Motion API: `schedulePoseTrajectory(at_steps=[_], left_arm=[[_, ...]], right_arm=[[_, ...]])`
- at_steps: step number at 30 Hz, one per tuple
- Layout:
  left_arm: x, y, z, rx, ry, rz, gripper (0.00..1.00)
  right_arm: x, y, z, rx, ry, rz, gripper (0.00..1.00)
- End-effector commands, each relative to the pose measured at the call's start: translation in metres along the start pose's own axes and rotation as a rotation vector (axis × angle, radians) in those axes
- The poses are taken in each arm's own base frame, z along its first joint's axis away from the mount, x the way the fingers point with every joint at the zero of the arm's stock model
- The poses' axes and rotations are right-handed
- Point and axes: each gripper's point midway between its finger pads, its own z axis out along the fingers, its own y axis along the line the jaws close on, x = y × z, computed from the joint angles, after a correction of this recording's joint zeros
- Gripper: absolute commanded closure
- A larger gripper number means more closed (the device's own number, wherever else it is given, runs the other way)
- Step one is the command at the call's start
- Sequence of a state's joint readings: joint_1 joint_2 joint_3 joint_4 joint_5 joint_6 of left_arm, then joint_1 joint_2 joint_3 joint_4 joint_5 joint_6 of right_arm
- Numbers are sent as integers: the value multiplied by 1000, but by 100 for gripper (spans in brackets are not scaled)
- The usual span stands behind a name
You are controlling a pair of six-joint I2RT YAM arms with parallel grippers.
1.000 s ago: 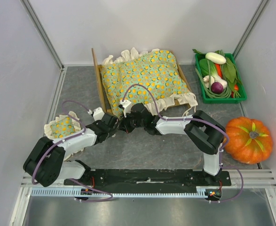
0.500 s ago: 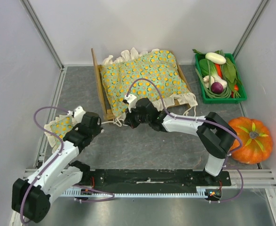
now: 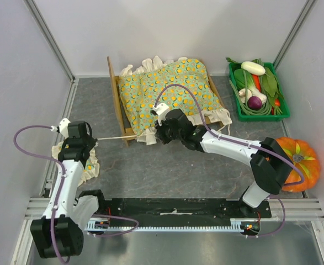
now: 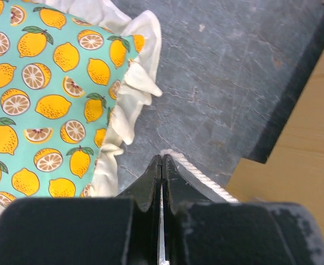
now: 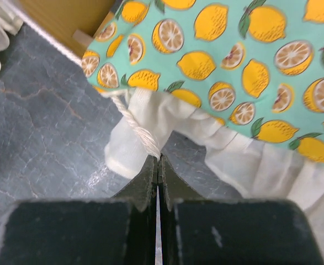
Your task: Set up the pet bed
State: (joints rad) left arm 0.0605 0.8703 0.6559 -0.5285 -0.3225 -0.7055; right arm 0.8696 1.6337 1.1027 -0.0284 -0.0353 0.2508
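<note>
The pet bed [image 3: 116, 96] stands at the back centre, its light-wood headboard on the left. The green lemon-print frilled cushion [image 3: 170, 88] lies in it. A white cord [image 3: 115, 137] runs taut from the cushion's near-left corner to my left gripper [image 3: 93, 141], which is shut on it [image 4: 163, 157]. The small matching pillow [image 3: 73, 154] lies under my left arm and shows in the left wrist view [image 4: 40, 94]. My right gripper [image 3: 160, 133] is shut on a second white cord [image 5: 137, 124] at the cushion's front frill [image 5: 150, 110]. The wooden frame [image 5: 62, 16] shows behind.
A green crate of vegetables [image 3: 258, 88] stands at the back right. An orange pumpkin [image 3: 295, 163] sits at the right, beside my right arm's elbow. Grey walls enclose the table on the left, back and right.
My left arm has swung left, away from the right gripper, drawing the white cord taut and coming over the small pillow. My right gripper has shifted slightly right along the cushion's front frill.
</note>
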Motion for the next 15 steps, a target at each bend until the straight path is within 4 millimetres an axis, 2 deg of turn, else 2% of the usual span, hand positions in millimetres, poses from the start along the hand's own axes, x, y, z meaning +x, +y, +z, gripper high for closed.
schedulePoseTrajectory(at_steps=[1,3,5,8,11,14,15], left_arm=[[-26,4,14,-7,-27,0,98],[-26,14,24,-47,5,-20,98],[-37,28,30,-77,-2,-62,98],[-53,42,31,-98,-28,-115,98],[-70,47,28,-89,-43,-141,98],[-76,44,26,-80,-42,-116,98],[-76,46,28,-89,-41,-110,98]], right_arm=[[-45,-20,-12,86,-90,-28,100],[-56,-24,-11,101,-101,-32,100],[-58,-27,-5,95,-94,-33,100],[-60,-16,7,29,-61,-40,100],[-50,-10,20,-13,-26,-26,100],[-36,-10,31,-16,12,-15,100],[-25,-12,38,-11,48,-11,100]])
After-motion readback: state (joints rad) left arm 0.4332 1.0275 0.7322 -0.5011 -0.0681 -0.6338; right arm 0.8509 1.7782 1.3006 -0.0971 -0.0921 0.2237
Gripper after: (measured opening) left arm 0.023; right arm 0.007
